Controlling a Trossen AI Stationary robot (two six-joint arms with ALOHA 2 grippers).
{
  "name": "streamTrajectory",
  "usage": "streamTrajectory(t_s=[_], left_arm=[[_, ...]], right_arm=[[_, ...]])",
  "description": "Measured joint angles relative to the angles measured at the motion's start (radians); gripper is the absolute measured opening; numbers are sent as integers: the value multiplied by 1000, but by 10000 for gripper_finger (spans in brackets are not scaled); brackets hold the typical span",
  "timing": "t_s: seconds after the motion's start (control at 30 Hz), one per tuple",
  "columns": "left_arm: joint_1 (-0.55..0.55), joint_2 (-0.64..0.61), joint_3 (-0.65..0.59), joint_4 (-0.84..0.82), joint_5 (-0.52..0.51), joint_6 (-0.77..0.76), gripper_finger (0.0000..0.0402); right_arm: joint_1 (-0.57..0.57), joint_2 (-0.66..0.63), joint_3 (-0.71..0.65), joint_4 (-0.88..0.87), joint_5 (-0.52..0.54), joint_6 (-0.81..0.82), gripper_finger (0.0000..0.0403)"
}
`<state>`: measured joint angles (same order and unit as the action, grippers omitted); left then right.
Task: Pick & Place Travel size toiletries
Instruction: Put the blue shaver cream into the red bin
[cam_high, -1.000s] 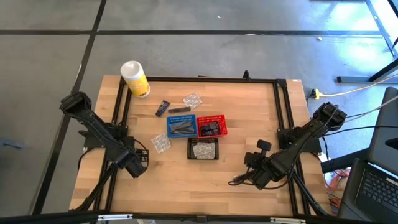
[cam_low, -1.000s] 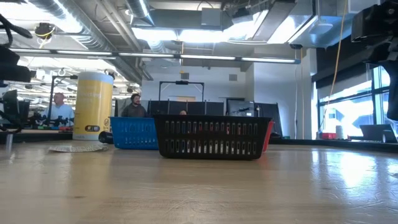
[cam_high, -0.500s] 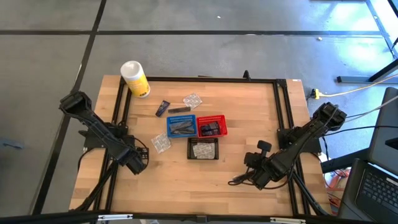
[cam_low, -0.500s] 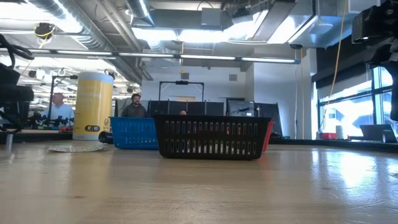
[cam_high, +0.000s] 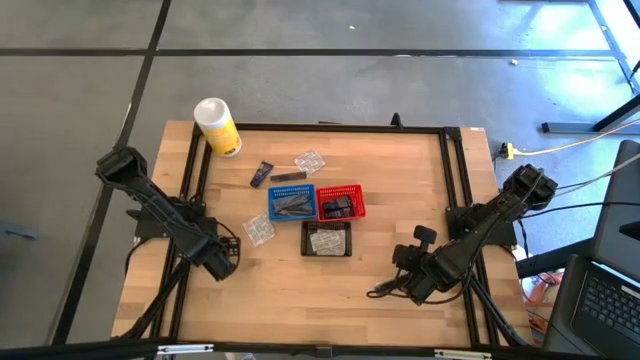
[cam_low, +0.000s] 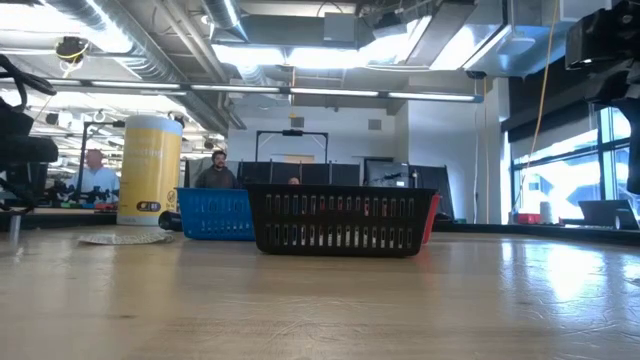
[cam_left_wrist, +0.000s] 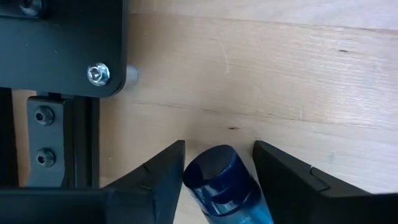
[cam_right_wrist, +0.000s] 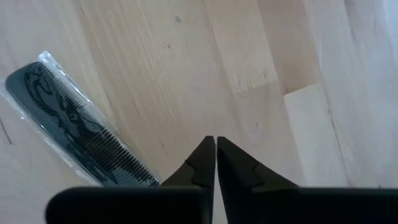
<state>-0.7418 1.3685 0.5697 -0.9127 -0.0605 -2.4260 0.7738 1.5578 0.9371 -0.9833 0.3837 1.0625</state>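
My left gripper (cam_high: 222, 262) (cam_left_wrist: 219, 144) points down near the table's left edge, closing on a dark blue capped bottle (cam_left_wrist: 227, 190). My right gripper (cam_right_wrist: 216, 146) hangs shut above bare wood at the near right, touching nothing, beside a black comb in a clear wrapper (cam_right_wrist: 78, 134) (cam_high: 382, 291). Loose on the table lie a navy sachet (cam_high: 262, 174), a dark comb (cam_high: 288, 177) and two clear packets (cam_high: 309, 160) (cam_high: 258, 231). My left gripper has the dark blue bottle between its two fingers, which do not yet grip it. The fingers come from above and lie along the bottle, cap end toward the table. Whether the cap rests on the wood I cannot tell.
A blue basket (cam_high: 291, 203) with dark combs, a red basket (cam_high: 340, 203) with dark pieces and a black basket (cam_high: 327, 240) with a clear packet stand mid-table. A white-and-yellow canister (cam_high: 217, 126) stands at the far left corner. A black frame rail (cam_left_wrist: 62, 50) runs beside my left gripper.
My left gripper has sunk a little toward the table at its left edge and closed a little. My right arm has kept still.
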Motion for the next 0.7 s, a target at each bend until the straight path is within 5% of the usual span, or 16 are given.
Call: streamTrajectory(t_s=[0.7], left_arm=[[4,1,10,44,-28,28,164]], right_arm=[[0,0,0,6,1,-3,25]])
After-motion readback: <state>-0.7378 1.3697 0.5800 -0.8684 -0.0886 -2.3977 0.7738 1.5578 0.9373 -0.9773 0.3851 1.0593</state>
